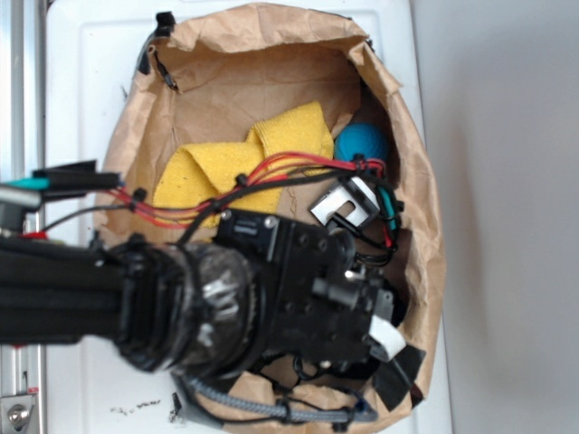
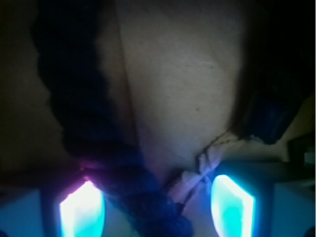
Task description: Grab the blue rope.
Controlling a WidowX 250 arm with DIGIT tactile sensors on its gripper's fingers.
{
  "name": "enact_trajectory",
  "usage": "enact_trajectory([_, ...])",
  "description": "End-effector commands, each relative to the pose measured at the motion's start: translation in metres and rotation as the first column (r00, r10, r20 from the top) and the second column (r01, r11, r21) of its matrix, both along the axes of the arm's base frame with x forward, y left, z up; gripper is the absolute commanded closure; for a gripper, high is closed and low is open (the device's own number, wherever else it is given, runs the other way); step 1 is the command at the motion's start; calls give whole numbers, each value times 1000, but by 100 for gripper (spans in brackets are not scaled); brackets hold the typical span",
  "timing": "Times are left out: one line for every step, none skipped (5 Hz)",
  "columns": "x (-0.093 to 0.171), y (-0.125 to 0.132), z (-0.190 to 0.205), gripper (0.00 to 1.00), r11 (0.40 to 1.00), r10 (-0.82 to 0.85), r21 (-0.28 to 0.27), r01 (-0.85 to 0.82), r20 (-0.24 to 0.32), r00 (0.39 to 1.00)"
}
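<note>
Blue rope (image 2: 94, 148): thick, dark navy, twisted strands, lying on creased brown paper and running down between the lit fingers (image 2: 81, 210). Gripper (image 2: 157, 210): jaws spread, rope near the left pad, not clamped. Right of rope: paper bag (image 1: 421, 181), teal ball (image 1: 362, 143). Beneath the bag: white tabletop (image 1: 81, 72).

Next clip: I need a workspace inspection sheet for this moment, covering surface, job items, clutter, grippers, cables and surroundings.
Surface: brown paper bag laid open on a white table.
Job items: blue rope runs between the lit fingers in the wrist view; hidden in the exterior view.
Clutter: yellow cloth, teal-blue ball.
Grippers: gripper low in the bag, jaws apart around the rope.
Cables: red and black wires over the cloth; grey braided cable at the bag's near edge.
Surroundings: grey floor.
</note>
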State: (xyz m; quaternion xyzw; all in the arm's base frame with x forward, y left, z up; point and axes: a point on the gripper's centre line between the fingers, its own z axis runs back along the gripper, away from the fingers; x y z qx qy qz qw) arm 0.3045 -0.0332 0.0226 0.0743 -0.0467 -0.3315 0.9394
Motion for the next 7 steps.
enact_trajectory([-6,19,11,100,998,49,-27,-48,58,997])
enact_trajectory([-7,38,28,100,995,80,-68,-78,31,996])
enact_trajectory([-16,67,59,100,980,188,-76,-184,58,980])
enact_trajectory([-26,93,91,100,972,211,-105,-209,11,977])
enact_trajectory([-36,104,116,100,957,285,-58,-284,18,958])
enact_trajectory([-42,93,142,100,939,340,22,-342,60,938])
enact_trajectory([-45,62,160,100,930,353,65,-361,110,929])
